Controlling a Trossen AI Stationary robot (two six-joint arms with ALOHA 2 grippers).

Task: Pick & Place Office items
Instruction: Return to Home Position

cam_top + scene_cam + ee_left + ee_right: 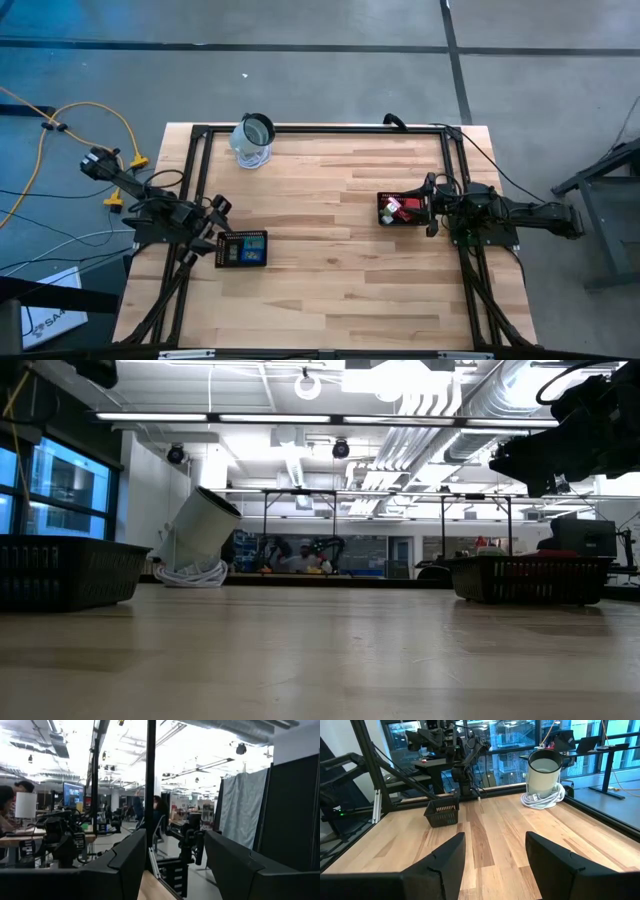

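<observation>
Two black mesh trays sit on the wooden table. The left tray [242, 248] holds a blue item [256, 246] and dark pieces. The right tray [403, 208] holds red [392, 209] and pink [411, 205] items. My left gripper [213, 224] hovers at the table's left edge just beside the left tray, open, its fingers [125, 860] tilted up toward the room with nothing between them. My right gripper [431, 206] stands open and level at the right tray's right side, its fingers [445, 857] also with nothing between them.
A whitish jug with a dark rim [254, 140] stands at the far left on a coiled white cord and looks tilted in the low view [203, 535]. A black frame [320, 128] runs along the table's far and side edges. Bare wood [330, 240] lies between the trays.
</observation>
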